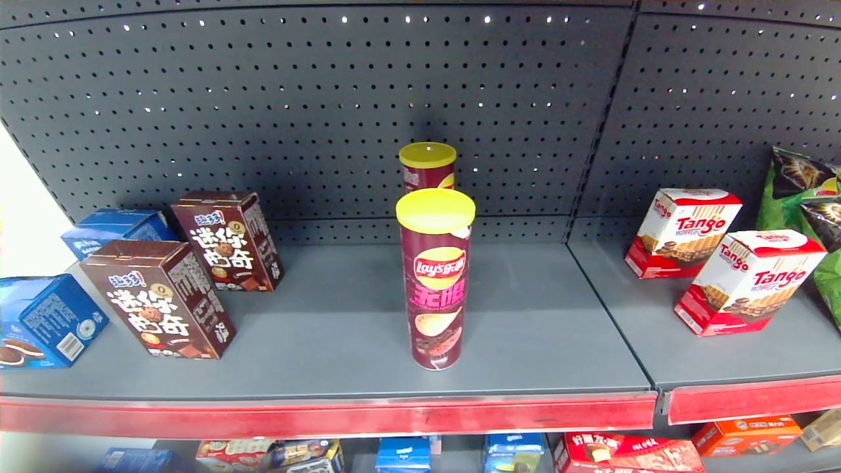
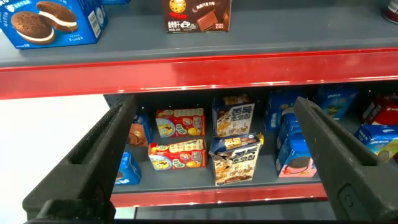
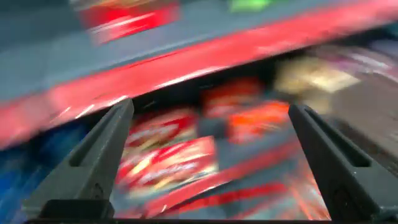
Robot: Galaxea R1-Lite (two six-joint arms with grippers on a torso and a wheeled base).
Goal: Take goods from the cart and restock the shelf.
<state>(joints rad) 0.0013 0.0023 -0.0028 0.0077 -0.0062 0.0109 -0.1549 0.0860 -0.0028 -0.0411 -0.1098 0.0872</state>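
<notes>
**A:** where are the chips sitting rn?

**B:** front chip can (image 1: 435, 279) is standing upright mid-shelf (image 1: 315, 341), and the rear chip can (image 1: 428, 164) is standing right behind it. Brown cookie boxes (image 1: 164, 295) are sitting off to their left, wafer boxes (image 1: 749, 279) to their right.

**A:** grippers?

**B:** left gripper (image 2: 214, 106) and right gripper (image 3: 211, 109) are both gaping wide, gripping nothing.

Maroon chip can (image 1: 436, 282), yellow lid (image 1: 435, 210)

On the shelf (image 1: 539, 328) stand two chip cans (image 1: 436, 279) (image 1: 428, 165), two brown boxes (image 1: 164, 299) (image 1: 230, 240), two blue boxes (image 1: 43, 322) (image 1: 115, 230) and two wafer boxes (image 1: 680, 233) (image 1: 749, 282).
</notes>
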